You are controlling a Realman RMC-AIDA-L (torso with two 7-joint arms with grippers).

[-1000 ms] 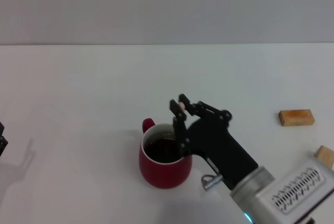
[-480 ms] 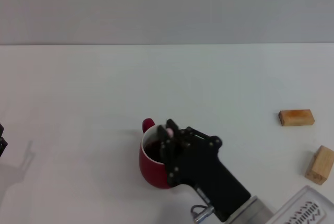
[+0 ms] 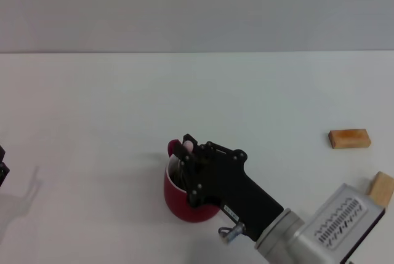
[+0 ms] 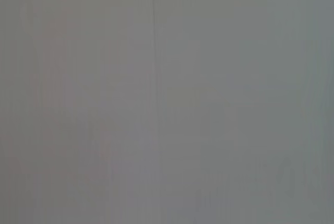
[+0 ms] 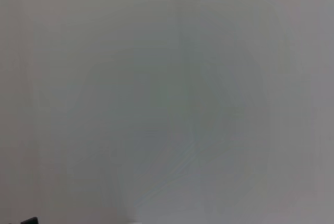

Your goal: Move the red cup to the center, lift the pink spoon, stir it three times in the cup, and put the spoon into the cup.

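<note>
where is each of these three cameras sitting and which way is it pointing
Head view: on the robot's head, looking forward and down at the white table; the right gripper holds the pink spoon over the red cup, and the left gripper sits parked at the table's left edge.
Left wrist view: on the left wrist; only blank grey shows.
Right wrist view: on the right wrist; blank pale surface.
Shared: nothing identifiable.

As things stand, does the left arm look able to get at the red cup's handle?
Probably not easily. The left gripper sits parked at the table's far left edge, well away from the red cup. The right gripper hangs over the cup's mouth right beside the handle, holding the pink spoon, crowding any approach.
</note>
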